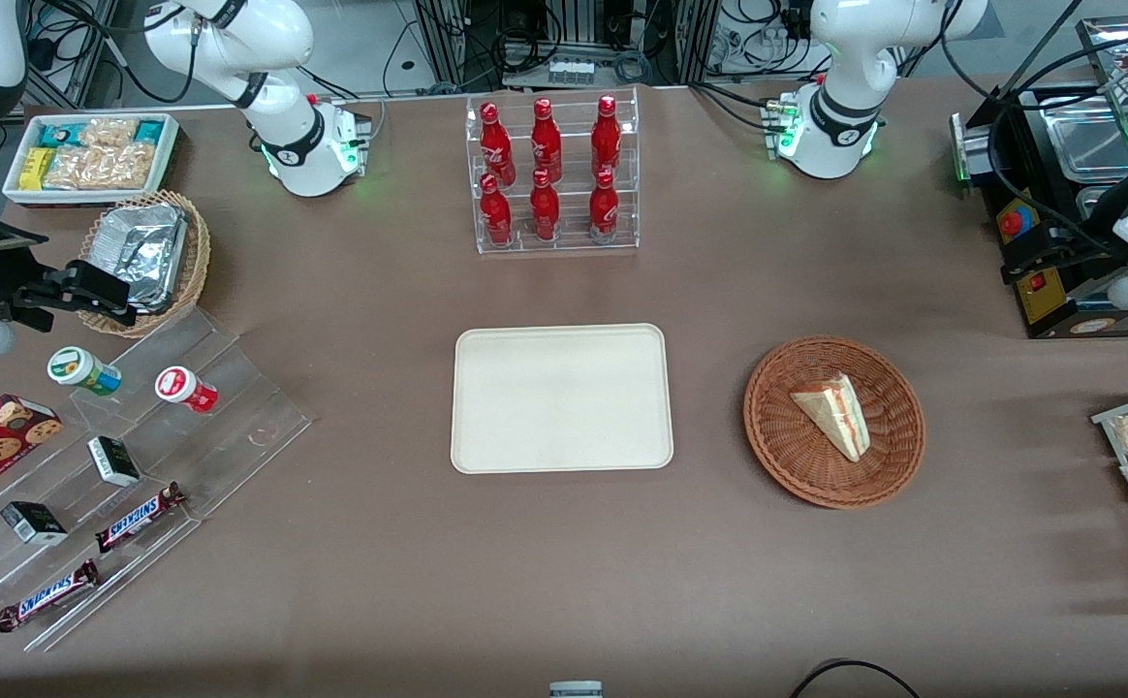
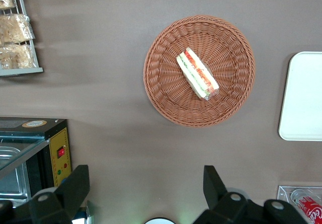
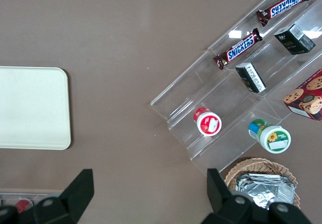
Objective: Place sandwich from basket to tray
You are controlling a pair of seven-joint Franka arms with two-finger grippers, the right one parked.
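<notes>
Gripper (image 2: 143,196) hangs high above bare table near the basket (image 2: 166,100), fingers (image 2: 75,186) spread wide and holding nothing. Sandwich (image 2: 197,74) lies in the basket, untouched. Tray (image 1: 486,436) sits bare beside it. Nothing looks done yet: reach, grasp, carry and release all remain.

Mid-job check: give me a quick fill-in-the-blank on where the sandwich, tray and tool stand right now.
1. The sandwich lies in the ____, a round piece of reddish-brown wicker.
2. The cream tray holds ____ items.
3. The tool hangs above bare table beside the basket with its fingers ____.
4. The clear rack farther from the front camera than the tray holds ____ red bottles.

Missing words: basket; no; open; six
</notes>
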